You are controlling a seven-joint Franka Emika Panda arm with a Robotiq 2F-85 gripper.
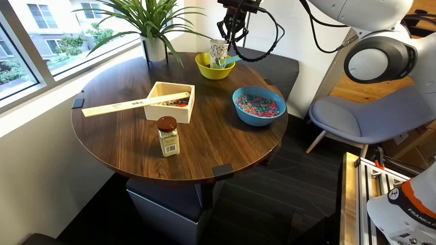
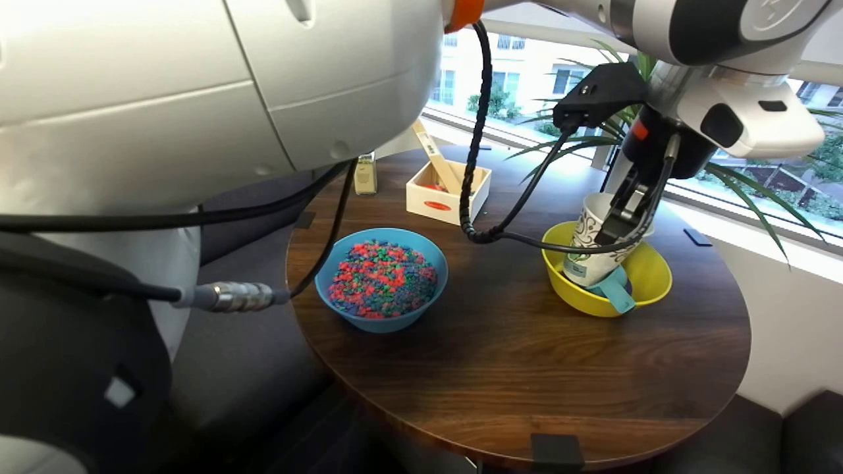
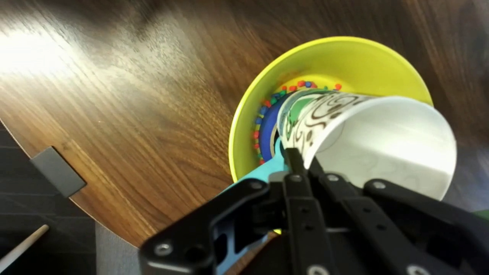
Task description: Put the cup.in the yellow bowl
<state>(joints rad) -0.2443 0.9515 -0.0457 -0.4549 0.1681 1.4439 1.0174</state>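
The whitish cup with dark swirls [image 1: 218, 52] stands inside the yellow bowl [image 1: 212, 72], near the far edge of the table. In an exterior view the cup [image 2: 585, 264] leans within the yellow bowl [image 2: 586, 304]. In the wrist view my gripper [image 3: 305, 163] is shut on the cup's wall [image 3: 311, 118], one finger inside the rim and one outside. The yellow bowl's rim [image 3: 237, 133] surrounds the cup's lower end. The bowl also holds a teal scoop [image 3: 267, 170], a blue ring [image 3: 267, 130] and small coloured beads. The cup's base contact is hidden.
A blue bowl [image 1: 253, 120] of coloured beads stands on the round table [image 1: 218, 143]. A wooden box [image 1: 170, 115] has a ruler [image 1: 126, 106] across it. A jar with a brown lid [image 1: 169, 141] and a potted plant [image 1: 155, 49] stand nearby.
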